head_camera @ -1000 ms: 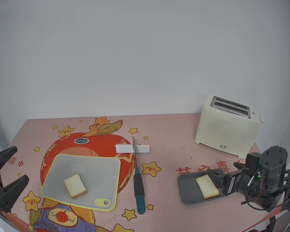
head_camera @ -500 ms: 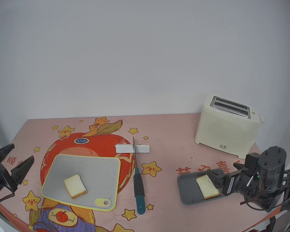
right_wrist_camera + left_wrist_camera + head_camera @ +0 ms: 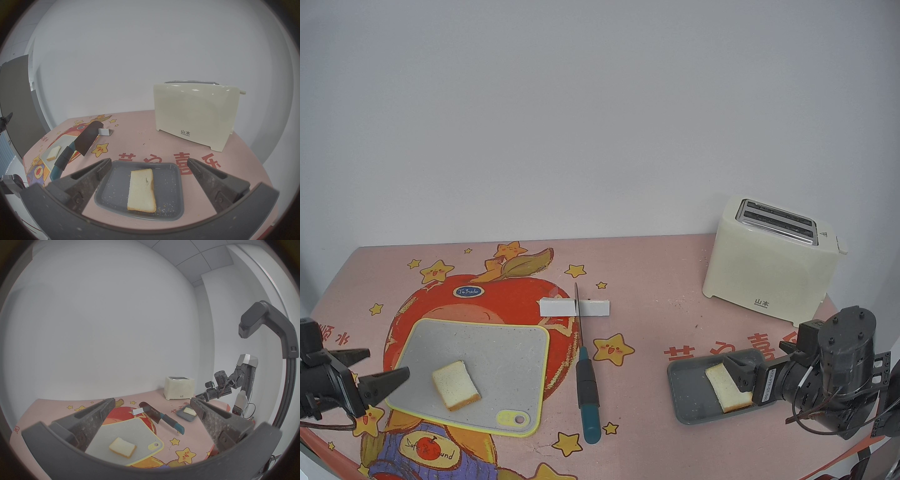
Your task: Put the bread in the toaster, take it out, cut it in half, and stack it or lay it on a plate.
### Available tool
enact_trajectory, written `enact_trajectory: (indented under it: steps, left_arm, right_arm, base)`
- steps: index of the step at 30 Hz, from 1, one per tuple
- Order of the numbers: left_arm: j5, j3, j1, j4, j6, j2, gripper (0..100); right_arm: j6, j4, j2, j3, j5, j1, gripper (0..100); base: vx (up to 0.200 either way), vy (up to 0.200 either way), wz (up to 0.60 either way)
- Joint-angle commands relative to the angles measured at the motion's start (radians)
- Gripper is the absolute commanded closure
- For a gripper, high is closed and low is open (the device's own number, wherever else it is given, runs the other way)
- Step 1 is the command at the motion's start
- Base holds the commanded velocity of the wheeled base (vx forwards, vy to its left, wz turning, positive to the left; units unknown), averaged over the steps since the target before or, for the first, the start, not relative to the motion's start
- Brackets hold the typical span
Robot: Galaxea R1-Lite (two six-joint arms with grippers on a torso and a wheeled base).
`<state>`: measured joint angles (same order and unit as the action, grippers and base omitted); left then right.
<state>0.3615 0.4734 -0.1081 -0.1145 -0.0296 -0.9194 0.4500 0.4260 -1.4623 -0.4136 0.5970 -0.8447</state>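
Note:
One pale half slice of bread (image 3: 456, 385) lies flat on the grey cutting board (image 3: 506, 350). My left gripper (image 3: 389, 363) stands open just off the board's left edge, level with that piece and apart from it. A second half slice (image 3: 727, 387) lies on the dark grey plate (image 3: 690, 387) at the right; the right wrist view shows this bread (image 3: 142, 190) flat in the plate (image 3: 170, 187). My right gripper (image 3: 756, 354) is open at the plate's right side, its fingers above the bread and holding nothing. The cream toaster (image 3: 772, 259) has empty slots.
A knife (image 3: 586, 381) with a dark and teal handle lies between board and plate, its blade resting in a small white holder (image 3: 575, 307). The toaster stands close behind the plate. The table top lies below both grippers.
My left gripper has swung in from the table's left edge toward the cutting board. The right gripper has crept slightly left over the plate. Both bread pieces stay put.

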Motion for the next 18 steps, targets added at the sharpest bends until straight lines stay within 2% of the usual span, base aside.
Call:
enact_trajectory:
  steps: [1,5,7,9,11,14,18]
  left_arm:
    - [-0.056,0.005,-0.03,-0.011,-0.007,-0.105,0]
    - [-0.104,0.005,-0.032,-0.011,-0.007,-0.128,0]
    - [-0.147,0.004,-0.032,-0.011,-0.006,-0.142,0]
    - [-0.222,0.004,-0.032,-0.008,-0.004,-0.164,0]
    - [-0.248,0.005,-0.047,-0.005,-0.006,-0.181,0]
    - [-0.254,0.004,-0.096,-0.005,-0.016,-0.193,0]
    - [-0.256,0.002,-0.114,-0.005,-0.016,-0.228,0]
  right_arm:
    - [-0.008,-0.003,0.082,-0.002,0.0,-0.005,0]
    - [-0.039,-0.001,0.14,-0.01,-0.002,-0.01,0]
    - [-0.06,-0.001,0.163,-0.01,-0.003,-0.001,0]
    - [-0.071,-0.001,0.183,-0.019,-0.003,0.006,0]
    - [-0.076,-0.004,0.198,-0.028,-0.003,0.015,0]
    - [-0.083,-0.007,0.214,-0.031,-0.005,0.021,0]
    - [-0.116,-0.006,0.244,-0.034,-0.005,0.033,0]
  base:
    - [0.0,0.0,0.0]
    - [0.0,0.0,0.0]
    - [0.0,0.0,0.0]
    - [0.0,0.0,0.0]
    - [0.0,0.0,0.0]
    - [0.0,0.0,0.0]
    - [0.0,0.0,0.0]
